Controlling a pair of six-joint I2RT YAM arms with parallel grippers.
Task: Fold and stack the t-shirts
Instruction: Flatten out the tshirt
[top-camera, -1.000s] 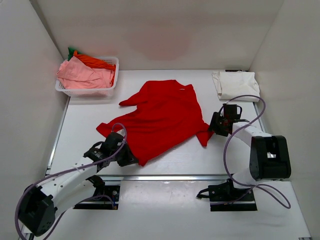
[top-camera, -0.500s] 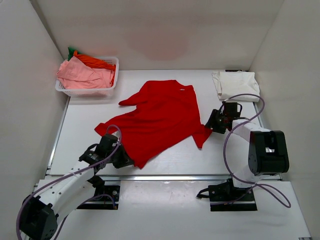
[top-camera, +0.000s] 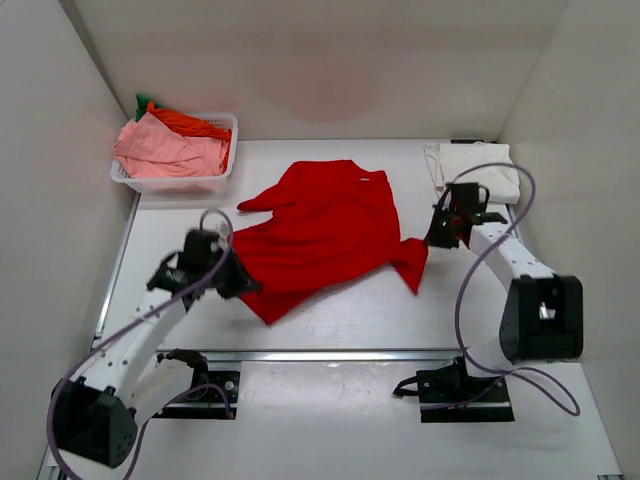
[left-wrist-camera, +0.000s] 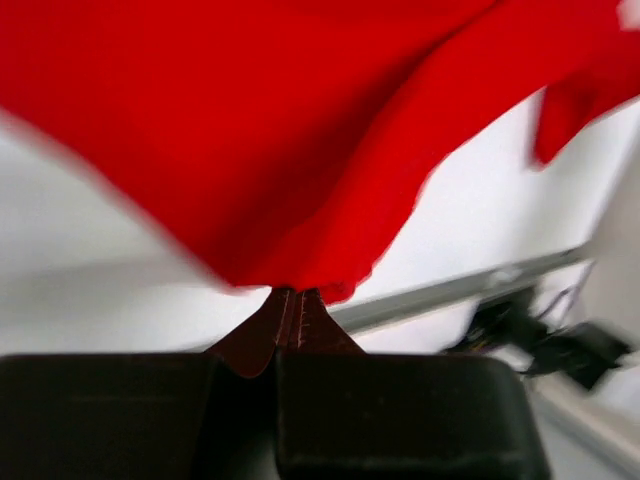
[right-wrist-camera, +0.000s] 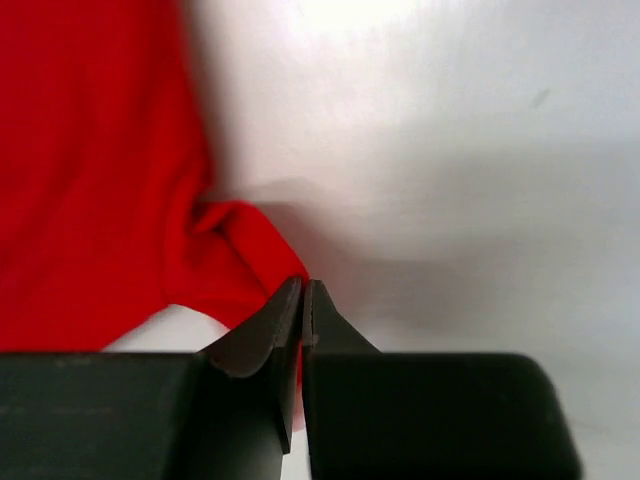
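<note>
Gripping red t-shirt (top-camera: 325, 225) edges, both jaws closed

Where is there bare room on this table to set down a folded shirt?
Free: the near strip of table between the red t-shirt and the front rail; a smaller patch between the basket and the left arm. Crowded: the right side, where the right arm fills the gap beside the cream t-shirt.

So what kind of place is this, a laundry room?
Probably a robot test cell, not a home: white panel walls box in the table, a left arm and right arm are bolted at its near edge, and a red t-shirt lies spread near a lattice basket of tees.
</note>
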